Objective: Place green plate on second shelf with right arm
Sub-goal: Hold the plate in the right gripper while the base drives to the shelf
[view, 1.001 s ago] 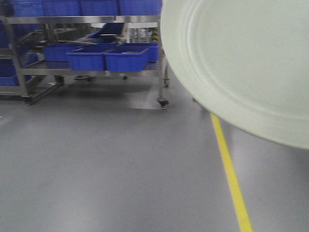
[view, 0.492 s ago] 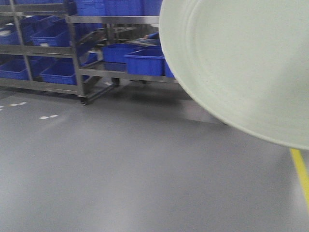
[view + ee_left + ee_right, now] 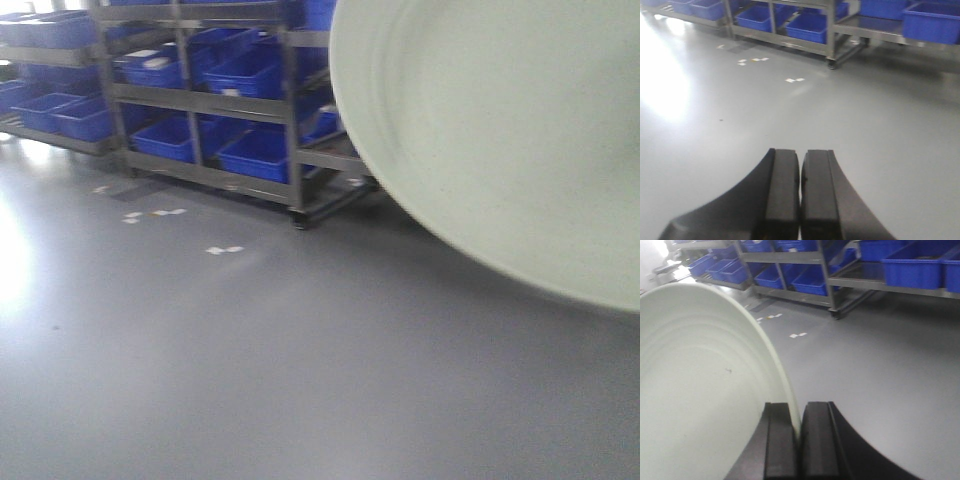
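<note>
Sage-green and held tilted well above the floor (image 3: 250, 380), the green plate (image 3: 705, 380) sat pinched by its rim in the right gripper (image 3: 800, 412), presumably for transport toward the shelf racks (image 3: 290, 110), while the left gripper (image 3: 800, 160) was pressed together, empty.

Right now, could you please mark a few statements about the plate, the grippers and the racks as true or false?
1. The right gripper pinches the green plate by its rim. True.
2. The left gripper holds a blue bin. False: it is shut and holds nothing.
3. The green plate rests on a shelf. False: it is held in the air above the grey floor.
4. The metal racks hold blue bins. True.
</note>
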Tool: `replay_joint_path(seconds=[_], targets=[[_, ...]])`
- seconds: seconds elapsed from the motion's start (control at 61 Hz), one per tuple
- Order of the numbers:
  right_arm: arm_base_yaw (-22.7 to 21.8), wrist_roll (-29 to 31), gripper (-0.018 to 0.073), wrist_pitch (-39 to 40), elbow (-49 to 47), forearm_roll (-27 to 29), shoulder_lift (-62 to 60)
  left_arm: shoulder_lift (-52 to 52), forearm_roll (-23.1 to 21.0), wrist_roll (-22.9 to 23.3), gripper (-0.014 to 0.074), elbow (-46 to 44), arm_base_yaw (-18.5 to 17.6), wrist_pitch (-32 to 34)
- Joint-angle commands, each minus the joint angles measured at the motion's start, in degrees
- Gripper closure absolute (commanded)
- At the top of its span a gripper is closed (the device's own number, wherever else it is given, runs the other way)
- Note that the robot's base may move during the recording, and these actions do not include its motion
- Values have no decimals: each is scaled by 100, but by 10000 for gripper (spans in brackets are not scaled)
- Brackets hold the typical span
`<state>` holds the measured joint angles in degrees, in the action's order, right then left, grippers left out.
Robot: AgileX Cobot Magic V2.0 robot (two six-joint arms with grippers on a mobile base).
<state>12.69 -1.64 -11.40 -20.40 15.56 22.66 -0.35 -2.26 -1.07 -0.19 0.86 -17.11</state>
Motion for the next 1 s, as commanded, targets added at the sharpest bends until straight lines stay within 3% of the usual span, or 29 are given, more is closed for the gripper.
replay_joint_path(seconds=[0.0,0.984], targets=[[-29,-24,504,643,-191,61,16,-122,-8,-11,472,229,-4,459],[-29,-24,504,655,-191,61,16,-122,-8,-11,472,229,6,459]])
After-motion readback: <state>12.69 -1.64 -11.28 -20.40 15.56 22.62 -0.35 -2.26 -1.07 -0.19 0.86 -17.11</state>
